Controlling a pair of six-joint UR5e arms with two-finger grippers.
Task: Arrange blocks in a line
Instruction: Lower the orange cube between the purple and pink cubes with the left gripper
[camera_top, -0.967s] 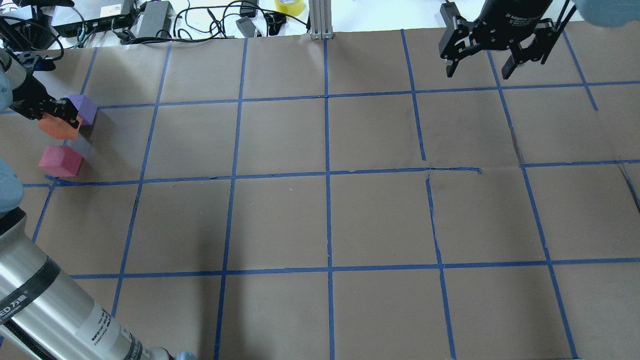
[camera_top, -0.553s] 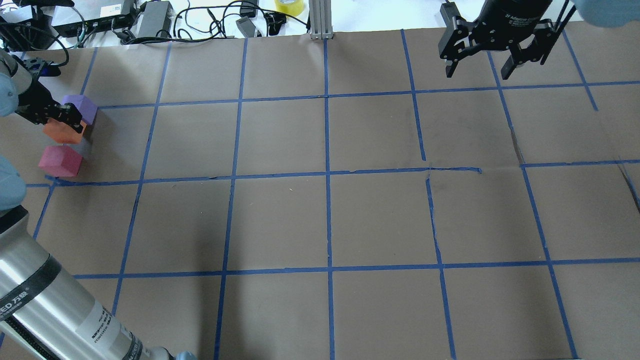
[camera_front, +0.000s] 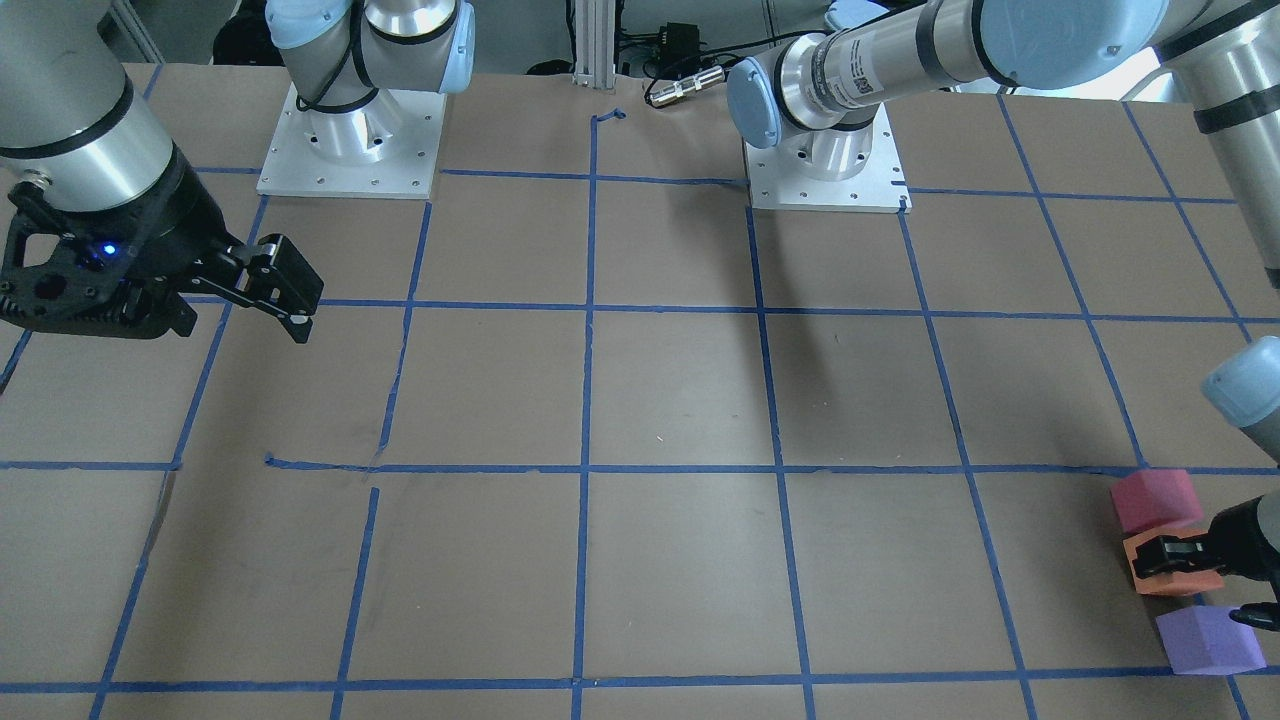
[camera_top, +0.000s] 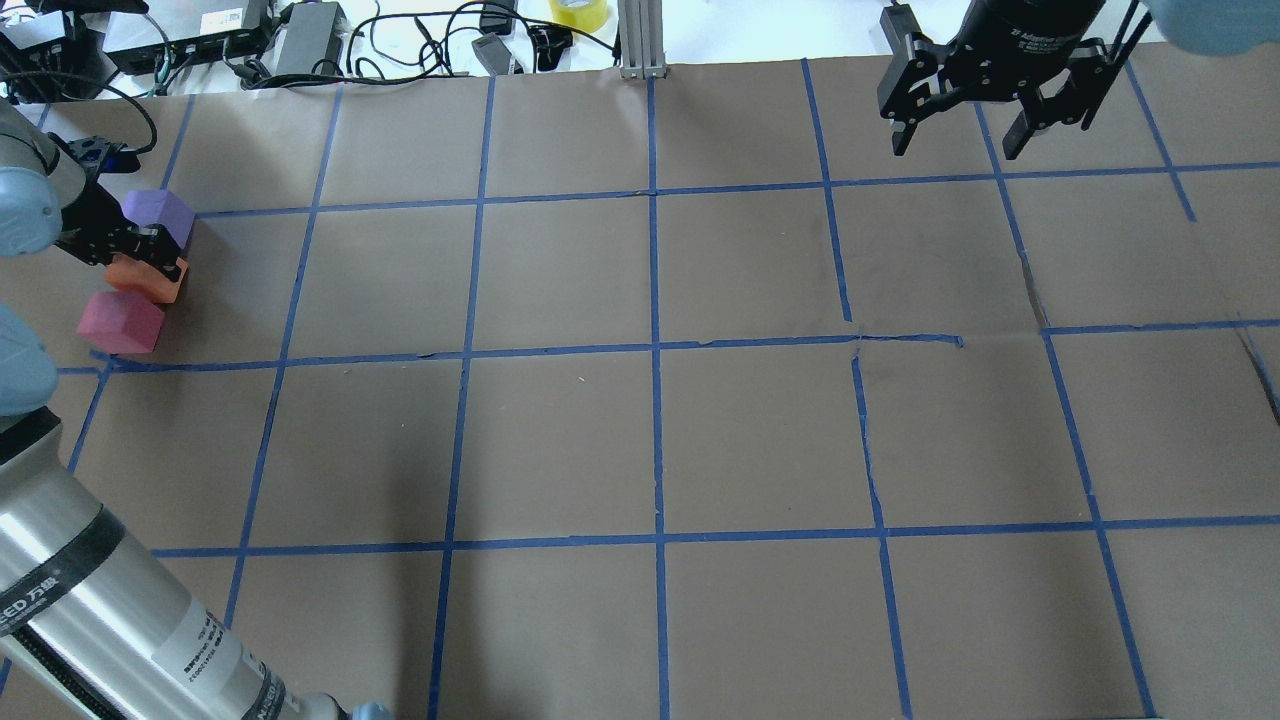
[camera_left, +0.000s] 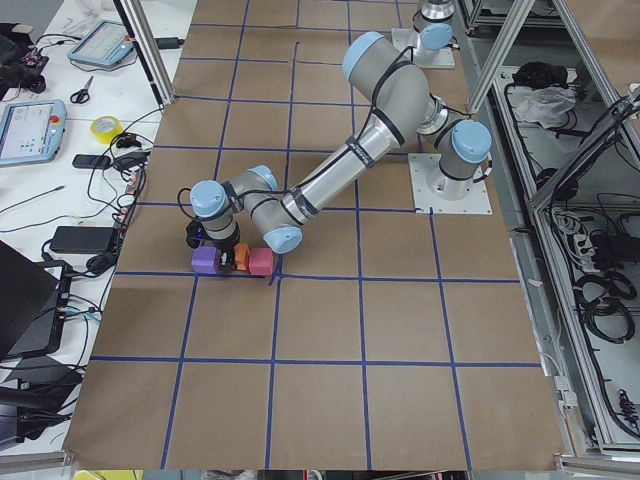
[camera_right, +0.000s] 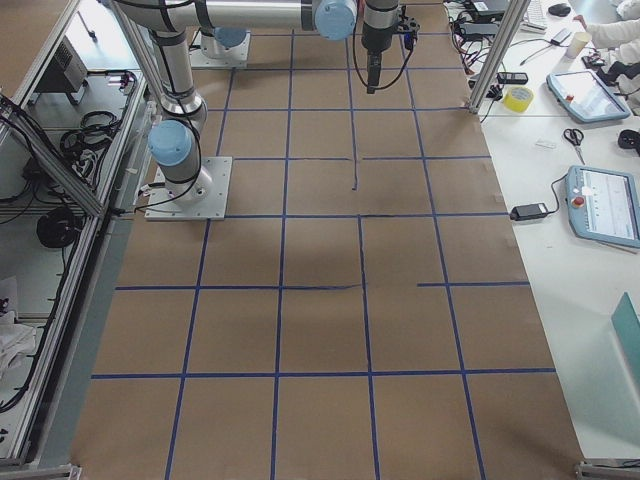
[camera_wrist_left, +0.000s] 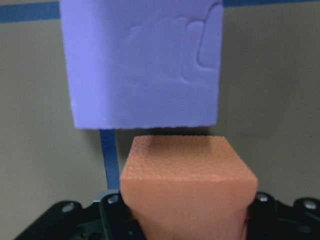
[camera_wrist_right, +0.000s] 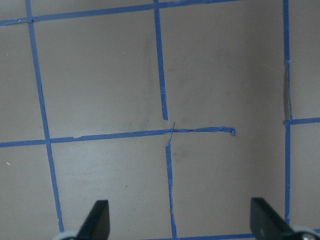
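Note:
My left gripper (camera_top: 135, 258) is shut on the orange block (camera_top: 152, 281), low over the table at its far left edge. The orange block sits between the purple block (camera_top: 160, 212) and the red-pink block (camera_top: 120, 322), close to both. In the front-facing view the red-pink (camera_front: 1155, 500), orange (camera_front: 1178, 575) and purple (camera_front: 1205, 640) blocks form a short row. In the left wrist view the orange block (camera_wrist_left: 187, 185) sits between the fingers, with the purple block (camera_wrist_left: 142, 60) just beyond. My right gripper (camera_top: 955, 120) is open and empty, high over the far right.
The table is brown paper with a blue tape grid (camera_top: 655, 350). Cables and power adapters (camera_top: 300, 35), a yellow tape roll (camera_top: 580, 12) and an aluminium post (camera_top: 640, 40) lie along the far edge. My left arm's silver link (camera_top: 90, 610) crosses the near left corner.
My left gripper has carried the orange block away from the purple block and nearer to the red-pink block. The right gripper has hardly moved.

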